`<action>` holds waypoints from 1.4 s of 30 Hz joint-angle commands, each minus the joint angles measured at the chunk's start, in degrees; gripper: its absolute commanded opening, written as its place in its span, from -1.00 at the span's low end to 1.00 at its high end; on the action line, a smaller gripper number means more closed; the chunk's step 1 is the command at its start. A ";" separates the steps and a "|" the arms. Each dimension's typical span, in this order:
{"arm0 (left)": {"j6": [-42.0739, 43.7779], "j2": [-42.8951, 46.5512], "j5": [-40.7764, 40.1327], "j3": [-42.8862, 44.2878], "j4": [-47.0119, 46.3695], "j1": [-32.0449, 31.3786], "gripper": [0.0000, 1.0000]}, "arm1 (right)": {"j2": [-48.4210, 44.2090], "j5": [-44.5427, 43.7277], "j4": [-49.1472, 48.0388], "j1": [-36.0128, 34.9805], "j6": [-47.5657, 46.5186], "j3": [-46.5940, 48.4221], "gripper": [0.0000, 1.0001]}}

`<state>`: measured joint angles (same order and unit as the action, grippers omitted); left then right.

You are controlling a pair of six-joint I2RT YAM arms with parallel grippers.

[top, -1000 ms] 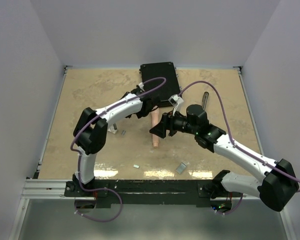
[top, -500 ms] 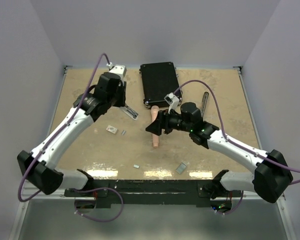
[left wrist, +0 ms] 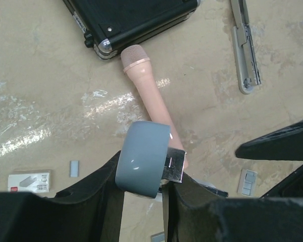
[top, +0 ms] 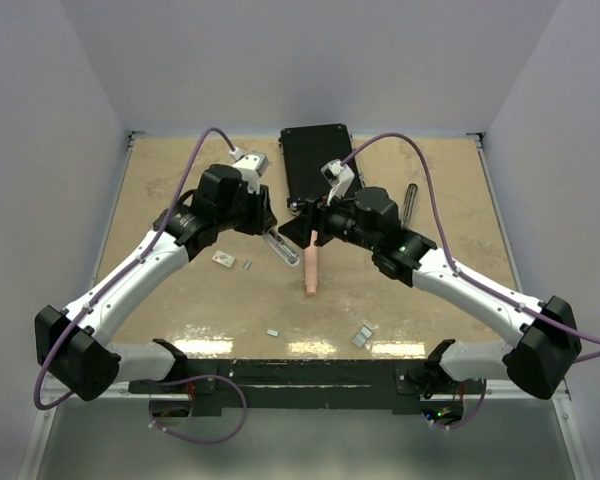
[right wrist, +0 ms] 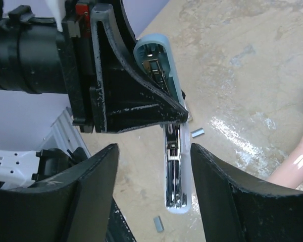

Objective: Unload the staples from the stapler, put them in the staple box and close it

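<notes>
Your left gripper [left wrist: 145, 177] is clamped on the grey-blue stapler [top: 283, 247], just left of the pink handle [top: 311, 262]. Your right gripper [right wrist: 152, 151] has its jaws apart, near the handle's far end. Staples [top: 248, 264] lie loose left of the handle.

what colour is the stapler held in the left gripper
The stapler is pale blue-grey with a smooth plastic look. It shows best in the left wrist view.

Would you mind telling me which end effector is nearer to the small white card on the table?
Left. The left end effector, holding the stapler, is just right of and beyond the white card. The right end effector is farther right, past the stapler.
</notes>
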<state>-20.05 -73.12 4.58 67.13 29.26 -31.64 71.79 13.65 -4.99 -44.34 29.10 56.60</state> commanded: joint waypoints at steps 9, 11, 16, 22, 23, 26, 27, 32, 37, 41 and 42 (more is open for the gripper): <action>-2.71 0.70 3.95 0.63 -4.82 0.09 -1.00 | 5.99 -7.05 8.95 -2.77 -7.48 5.72 0.15; -3.41 0.44 3.60 0.54 -4.73 0.17 -1.00 | 7.13 -10.82 11.74 -3.65 -6.78 6.32 0.13; -4.38 -1.14 3.16 1.42 -4.47 1.57 -1.00 | 8.72 -11.01 12.47 -4.61 -7.66 6.25 -0.11; -4.12 -1.76 4.74 1.07 -5.26 2.46 -1.00 | 9.42 -11.27 11.94 -5.06 -8.10 5.72 -0.45; -3.77 -2.11 3.35 1.77 -5.00 2.46 -1.00 | 9.51 -11.54 12.02 -5.14 -8.10 5.72 -0.52; -2.98 -3.78 4.91 3.17 -4.03 2.63 -0.81 | 9.77 -11.37 11.24 -5.15 -7.57 5.45 -0.94; -3.06 -3.96 5.61 3.18 -4.64 2.63 -0.70 | 9.95 -11.36 10.71 -5.15 -7.22 5.37 -1.00; -1.84 -3.34 8.60 3.26 -6.49 2.72 -0.10 | 11.09 -10.75 10.36 -5.15 -6.08 5.72 -1.00; -1.92 -1.85 9.83 2.57 -7.81 2.81 0.21 | 11.53 -10.48 8.34 -5.06 -4.41 4.75 -1.00; -1.83 -0.79 10.80 1.86 -8.60 2.90 0.28 | 12.67 -12.50 8.51 -5.06 -3.44 5.10 -1.00; -1.83 -0.71 11.06 1.77 -8.60 2.98 0.28 | 13.02 -12.94 8.16 -5.06 -3.26 5.01 -1.00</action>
<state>-22.35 -76.47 12.80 67.40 24.75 -29.04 84.40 3.46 5.98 -49.47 24.05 60.99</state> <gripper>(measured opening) 0.637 0.190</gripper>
